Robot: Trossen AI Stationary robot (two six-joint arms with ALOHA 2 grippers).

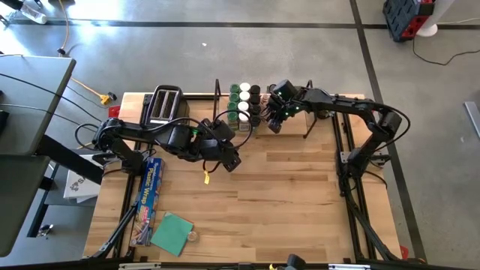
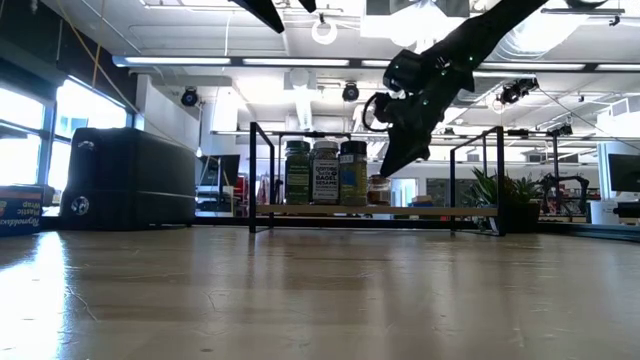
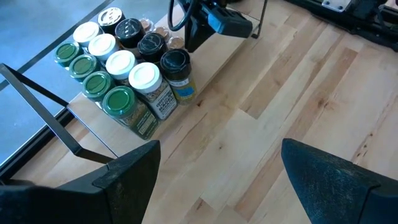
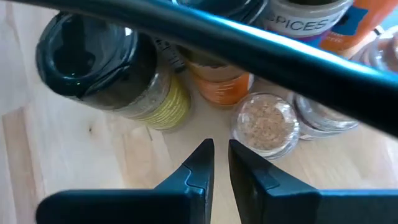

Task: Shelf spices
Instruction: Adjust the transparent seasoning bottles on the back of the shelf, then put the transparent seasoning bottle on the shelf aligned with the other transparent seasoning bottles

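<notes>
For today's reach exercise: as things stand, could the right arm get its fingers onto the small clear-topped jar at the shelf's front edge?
Probably yes. The right gripper hangs just in front of the clear-topped jar, with bare shelf between; its nearly closed fingers must open first.

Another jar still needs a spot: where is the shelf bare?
The shelf is bare from the right tool to its right end. Its left end is packed with spices. The left tool hangs over open table.
</notes>
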